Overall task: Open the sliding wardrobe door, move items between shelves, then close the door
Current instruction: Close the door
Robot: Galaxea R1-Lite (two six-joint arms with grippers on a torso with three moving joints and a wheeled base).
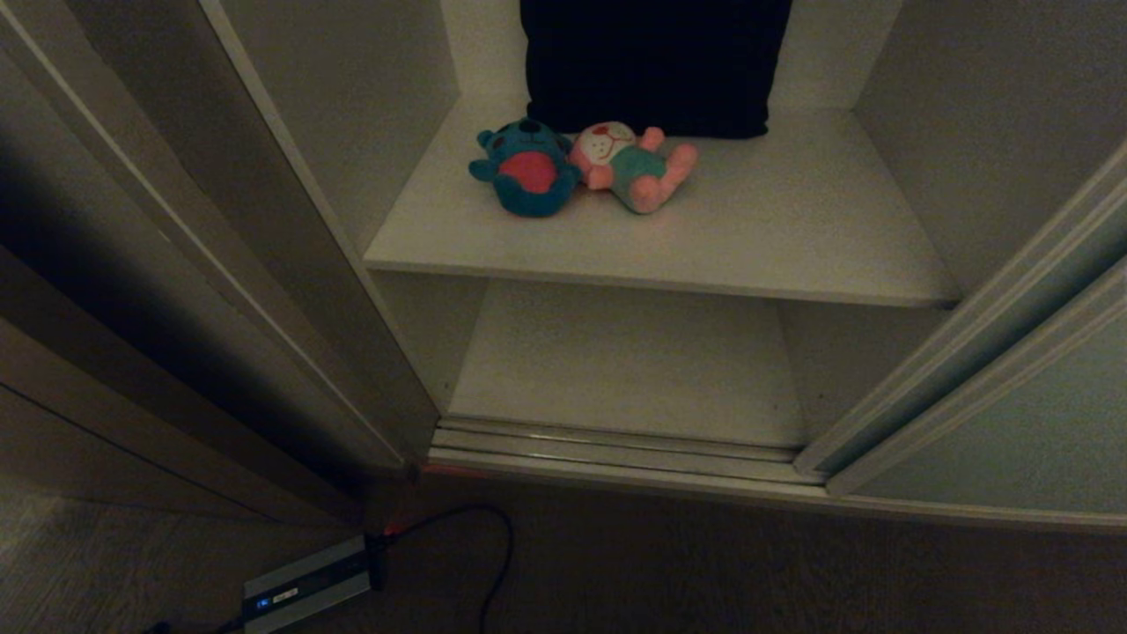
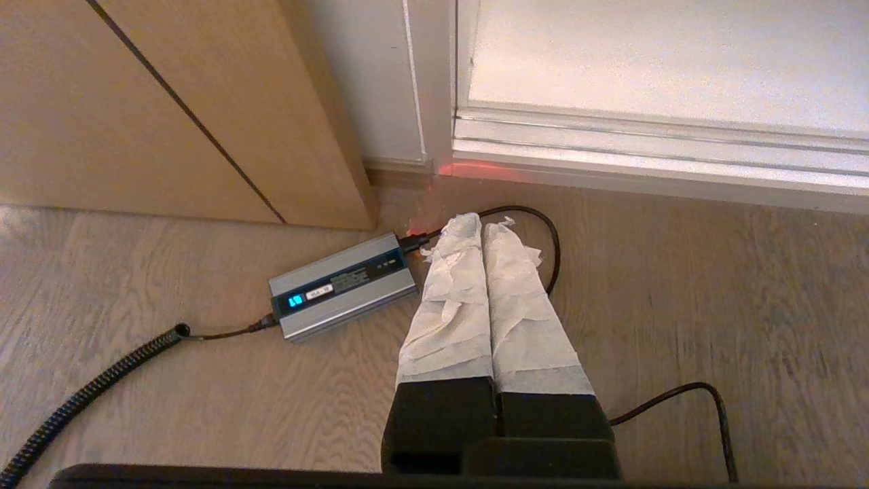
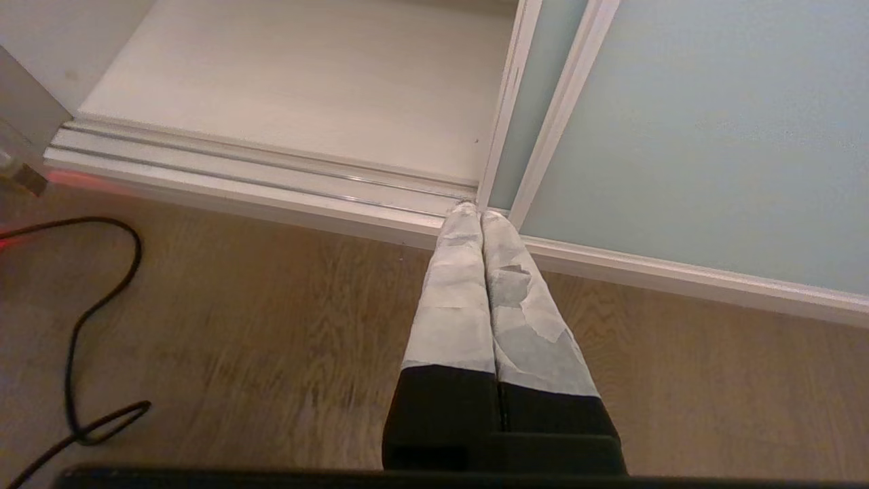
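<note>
Two plush toys, a teal bear (image 1: 526, 167) and a pink one (image 1: 636, 165), touch on the upper of two shelves (image 1: 792, 246). Left gripper (image 2: 481, 222) and right gripper (image 3: 474, 211) hang closed, empty.

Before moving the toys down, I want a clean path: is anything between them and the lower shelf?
Nothing visible. The teal bear and pink toy lie on the upper shelf, in front of the dark cloth; the door is slid aside, and the lower shelf looks bare.
</note>
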